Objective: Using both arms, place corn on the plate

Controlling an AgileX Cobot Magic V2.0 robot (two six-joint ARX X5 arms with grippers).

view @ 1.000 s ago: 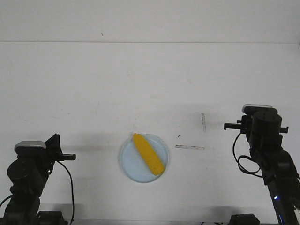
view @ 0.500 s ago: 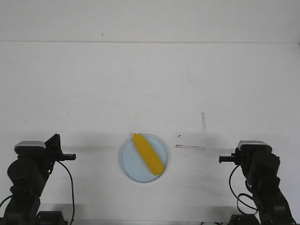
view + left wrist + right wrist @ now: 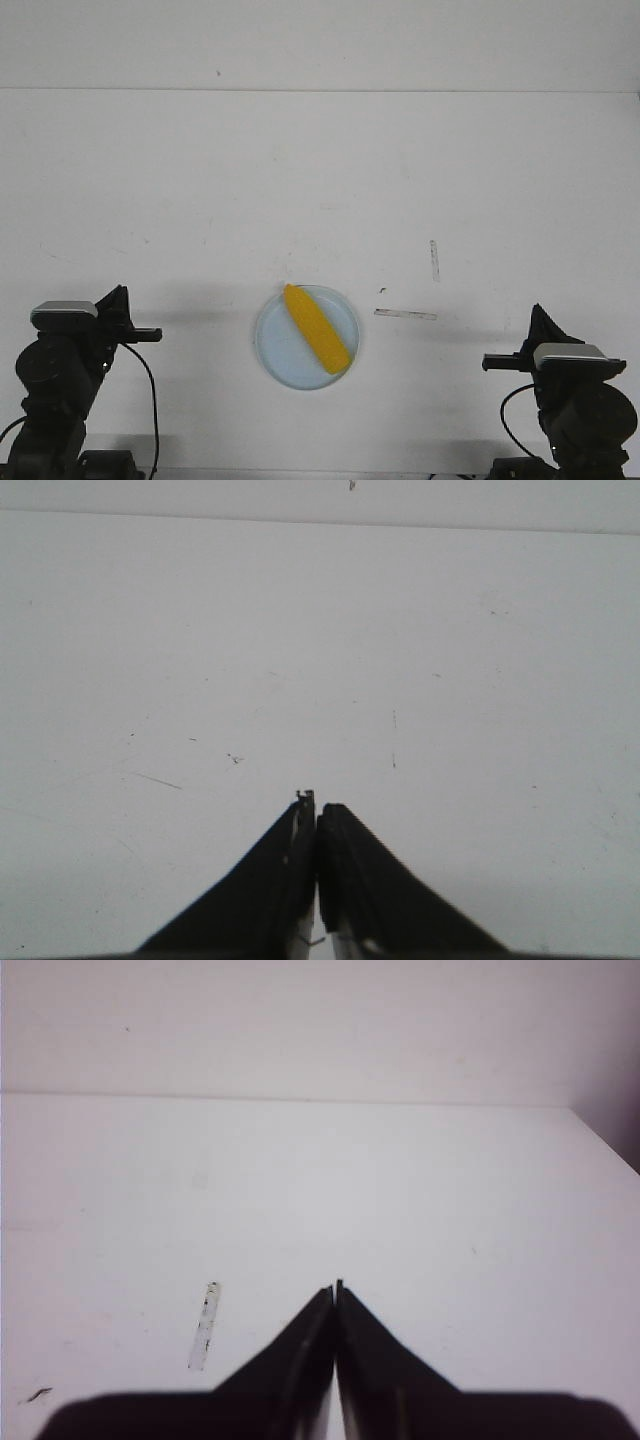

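Observation:
The yellow-orange corn (image 3: 317, 328) lies diagonally across the pale blue plate (image 3: 275, 350) at the table's front middle in the front view. My left gripper (image 3: 122, 298) is drawn back at the front left, far from the plate; in the left wrist view (image 3: 316, 808) its jaws are together and empty. My right gripper (image 3: 542, 322) is drawn back at the front right; in the right wrist view (image 3: 335, 1288) its jaws are together and empty. Neither wrist view shows the corn or the plate.
Two strips of worn tape lie on the white table (image 3: 320, 180) right of the plate: one flat strip (image 3: 405, 314) and one upright strip (image 3: 434, 260), which also shows in the right wrist view (image 3: 204, 1325). A white wall stands behind the table.
My right arm has drawn back and down toward the front right corner. The left arm, corn and plate have not moved.

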